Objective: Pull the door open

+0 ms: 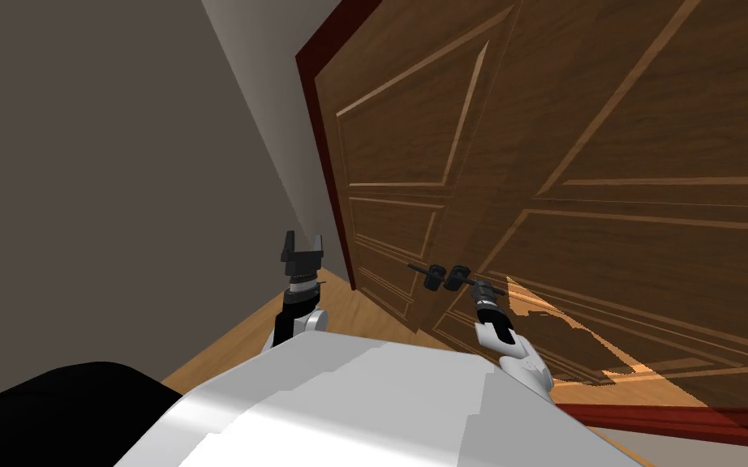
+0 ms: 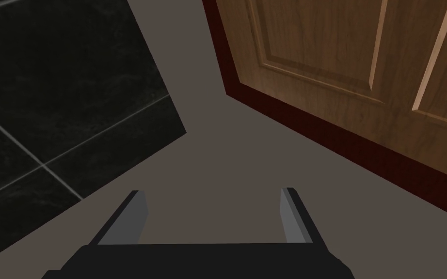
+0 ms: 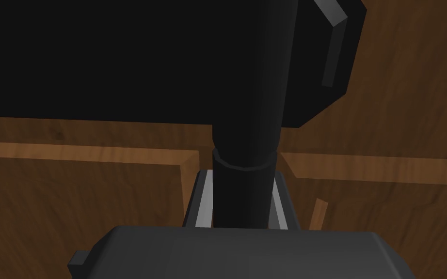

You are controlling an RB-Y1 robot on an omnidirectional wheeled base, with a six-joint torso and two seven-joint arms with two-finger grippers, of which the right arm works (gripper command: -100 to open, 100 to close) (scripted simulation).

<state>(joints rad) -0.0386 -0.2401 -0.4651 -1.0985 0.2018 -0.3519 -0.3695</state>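
Observation:
A brown panelled wooden door point(image 1: 575, 162) in a dark red frame point(image 1: 315, 146) stands ahead and to my right, shut flush in the frame. Its black lever handle point(image 1: 444, 276) sticks out at the door's free edge. My right gripper point(image 1: 471, 284) is at that handle. In the right wrist view the black handle bar point(image 3: 247, 160) runs between the two fingers point(image 3: 203, 203), which press its sides, with the door panel point(image 3: 72, 193) right behind. My left gripper point(image 1: 301, 243) is held up beside the wall, left of the door, its fingers point(image 2: 135, 218) open and holding nothing.
A grey wall point(image 1: 105, 162) runs along my left. Wooden floor point(image 1: 234, 340) shows by the door's foot. A dark red sill point(image 1: 689, 422) lies at the right. In the left wrist view, a dark tiled surface point(image 2: 48, 97) is beyond the grey wall point(image 2: 227, 160).

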